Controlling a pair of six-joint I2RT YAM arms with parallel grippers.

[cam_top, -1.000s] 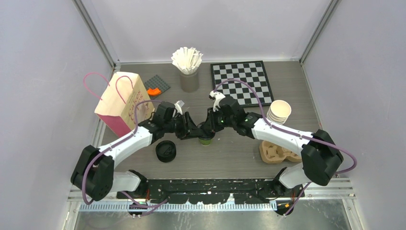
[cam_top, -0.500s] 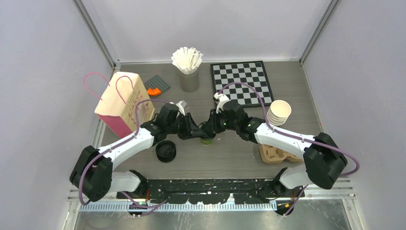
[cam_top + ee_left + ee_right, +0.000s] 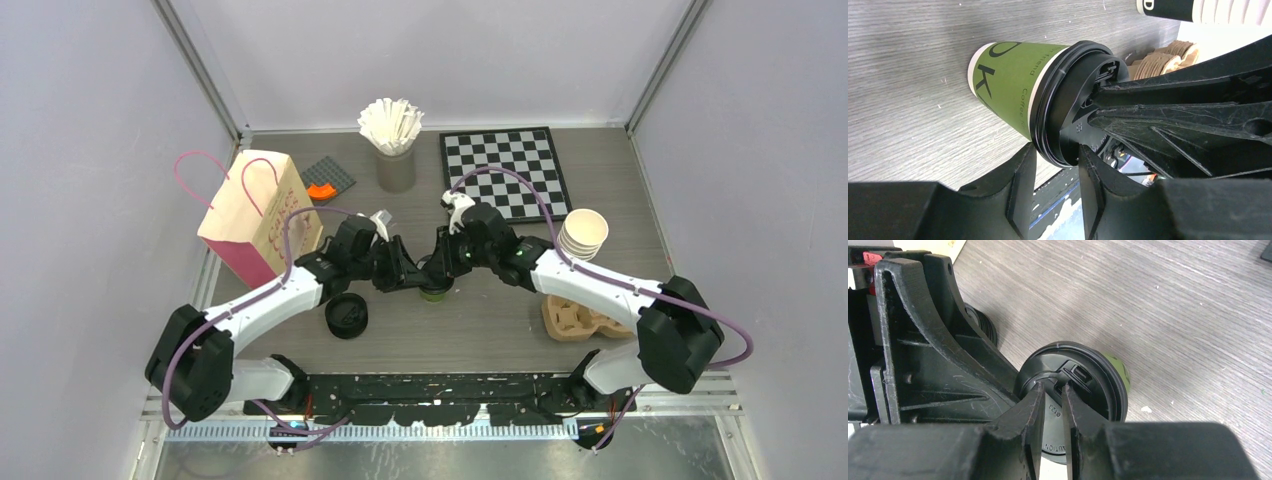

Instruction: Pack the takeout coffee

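1 overhead view looks down on the table (image 3: 480,330); 2 close wrist views share the cup (image 3: 1008,85).

Olive-green cup (image 3: 1008,85), black lid (image 3: 1063,105); chequered board (image 3: 505,172); bag (image 3: 250,215) seemingly cream.

Quick tally from the overhead shot:
- one lidded green coffee cup (image 3: 1008,85)
- one stack of loose black lids (image 3: 346,316), lower left of centre
- one paper bag (image 3: 250,215) on the left
- one chessboard (image 3: 505,172) up top
- one holder of white papers (image 3: 393,140)
- one grey studded plate (image 3: 332,174)
- one cup stack (image 3: 582,234) on the right
- one stack of pulp carriers (image 3: 575,320) on the right
- two arms: left arm (image 3: 268,297) and right arm (image 3: 590,283)
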